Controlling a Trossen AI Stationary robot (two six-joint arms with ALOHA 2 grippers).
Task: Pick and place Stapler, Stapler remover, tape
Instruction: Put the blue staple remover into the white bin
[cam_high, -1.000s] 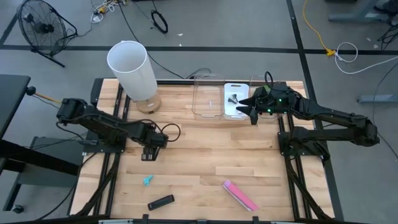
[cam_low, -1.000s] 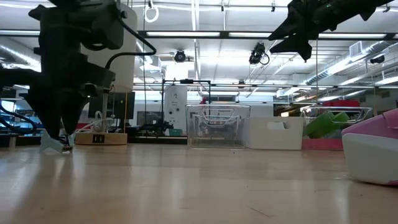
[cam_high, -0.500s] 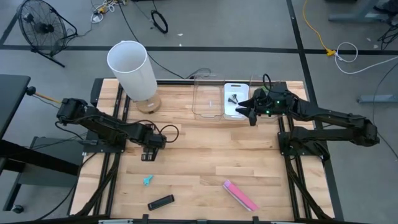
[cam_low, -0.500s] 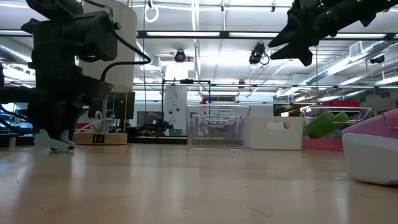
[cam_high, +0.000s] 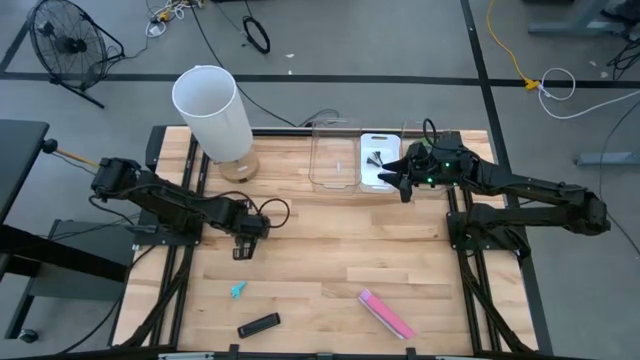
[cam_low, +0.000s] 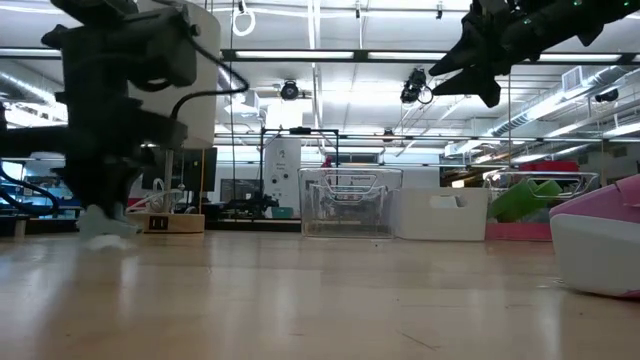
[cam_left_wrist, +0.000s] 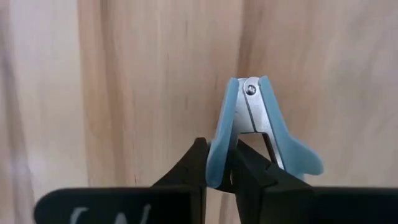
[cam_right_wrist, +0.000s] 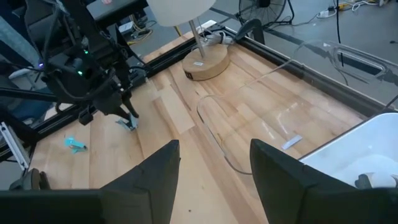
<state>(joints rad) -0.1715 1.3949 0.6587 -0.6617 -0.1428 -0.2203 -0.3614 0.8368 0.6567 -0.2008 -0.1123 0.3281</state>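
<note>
Closing over the last second, the left pincer (cam_left_wrist: 231, 177) now has its dark fingers pressed together on a pale blue plastic-and-metal staple remover (cam_left_wrist: 261, 134), pinching it by one handle away from the hinged end; a second ago the jaws stood spread around the same piece on the pale wooden counter (cam_high: 330, 250). In the high view the left pincer (cam_high: 243, 243) sits low at the left-centre of the counter, and the low view shows the pale blue piece (cam_low: 105, 228) blurred just at the surface, so I cannot tell whether it has left the wood yet. That closure means the grasp step for this item looks done, and the lift and carry toward the containers at the far edge is what remains. A second, brighter teal staple remover (cam_high: 237, 290) lies well apart toward the near edge, with a black stapler (cam_high: 259, 325) beside the near edge and a pink stapler (cam_high: 386, 313) to its right, none of them touched. The right pincer (cam_high: 402, 180) hovers with its fingers spread, unchanged, above the white rectangular bin (cam_high: 379, 160) next to a clear plastic bin (cam_high: 335, 160), holding nothing. No tape rolls show on the counter.
</note>
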